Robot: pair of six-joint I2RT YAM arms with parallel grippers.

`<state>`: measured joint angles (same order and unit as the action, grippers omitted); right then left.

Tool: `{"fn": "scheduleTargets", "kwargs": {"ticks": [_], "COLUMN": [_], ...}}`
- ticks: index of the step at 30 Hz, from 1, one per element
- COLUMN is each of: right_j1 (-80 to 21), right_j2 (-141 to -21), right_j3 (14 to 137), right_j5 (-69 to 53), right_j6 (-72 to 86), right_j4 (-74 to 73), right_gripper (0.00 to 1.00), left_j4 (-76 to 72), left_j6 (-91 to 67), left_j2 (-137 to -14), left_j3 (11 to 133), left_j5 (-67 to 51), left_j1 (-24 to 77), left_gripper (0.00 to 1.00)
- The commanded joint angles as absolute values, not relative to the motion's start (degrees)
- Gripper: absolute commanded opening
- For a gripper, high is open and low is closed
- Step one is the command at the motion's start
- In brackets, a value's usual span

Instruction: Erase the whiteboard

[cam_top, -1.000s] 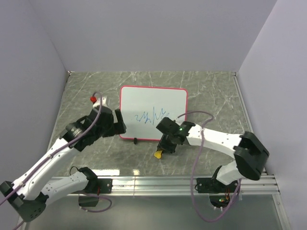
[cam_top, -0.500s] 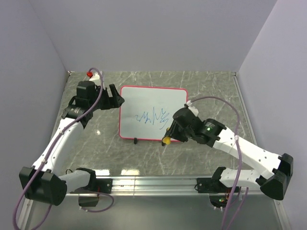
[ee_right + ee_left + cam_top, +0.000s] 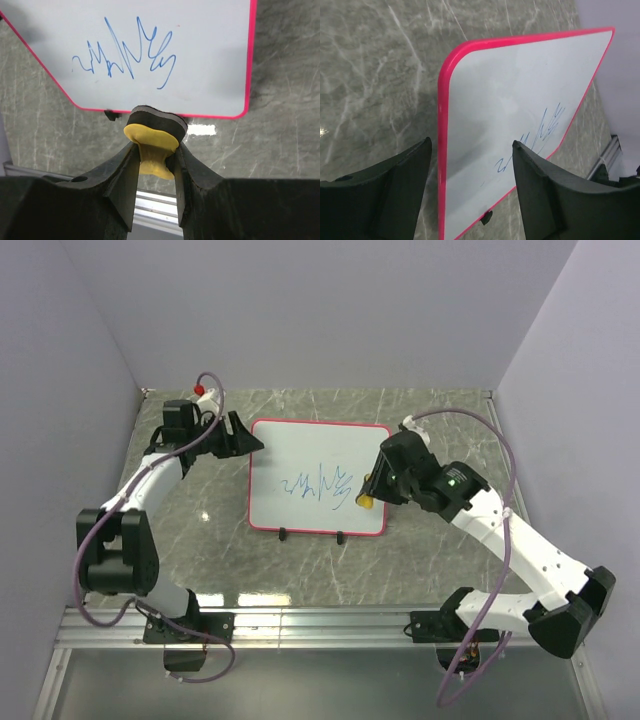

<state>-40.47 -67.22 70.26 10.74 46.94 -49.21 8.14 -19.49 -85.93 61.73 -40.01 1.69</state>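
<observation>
The whiteboard (image 3: pixel 318 478) lies flat mid-table, white with a red-pink rim, two black clips on its near edge and a blue scribble (image 3: pixel 320 485) in its middle. It also shows in the left wrist view (image 3: pixel 520 100) and the right wrist view (image 3: pixel 150 50). My right gripper (image 3: pixel 372 492) is shut on the yellow bone-shaped eraser (image 3: pixel 152 145) with a black felt face, held above the board's right part, beside the scribble. My left gripper (image 3: pixel 243 440) is open at the board's far left corner, one finger on each side of the left rim (image 3: pixel 441 150).
The grey marble table (image 3: pixel 440 430) is boxed in by pale walls on three sides. A metal rail (image 3: pixel 330 620) runs along the near edge by the arm bases.
My right gripper lifted the yellow eraser from the table near the board's front edge and carried it up over the board's right part. My left arm swung back to the board's far left corner.
</observation>
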Motion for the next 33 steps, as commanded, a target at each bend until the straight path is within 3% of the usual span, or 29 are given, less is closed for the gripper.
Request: {"fn": "scheduleTargets", "kwargs": {"ticks": [1,6,16,24,25,27,28,33], "right_j1": [-39.38,-37.62,-37.53,-37.97,-38.4,-39.54,-41.03,-45.78], "right_j2": [-68.9,-71.88,-80.59,-88.67,-89.38,-91.75,-93.58,-100.45], "right_j3": [74.35,76.11,82.79,87.18,87.71,89.03,90.16,94.48], "right_j5": [12.3,10.2,8.35,4.93,4.75,4.66,5.27,6.5], "right_j6": [42.46,40.34,37.71,37.35,37.18,36.92,36.48,36.38], "right_j4": [-50.01,-48.25,-44.92,-41.84,-41.31,-40.7,-40.17,-40.87], "right_gripper": [0.0,0.0,0.0,0.0,0.0,0.0,0.0,0.0], "left_j4": [0.98,0.44,-6.94,-10.8,-10.72,-10.64,-10.46,-10.72], "left_j6": [-18.37,-18.54,-22.59,-25.13,-25.4,-25.58,-25.58,-25.84], "left_j2": [-88.94,-92.63,-92.02,-86.31,-85.7,-84.9,-84.64,-82.97], "left_j3": [63.54,64.42,58.28,48.7,47.39,46.5,45.89,43.16], "left_j5": [-48.69,-48.34,-50.54,-47.11,-45.98,-45.18,-44.74,-42.81], "left_j1": [1.76,1.76,1.76,2.19,2.37,3.16,3.34,4.22], "left_gripper": [0.7,0.63,0.37,0.27,0.19,0.15,0.06,0.0]}}
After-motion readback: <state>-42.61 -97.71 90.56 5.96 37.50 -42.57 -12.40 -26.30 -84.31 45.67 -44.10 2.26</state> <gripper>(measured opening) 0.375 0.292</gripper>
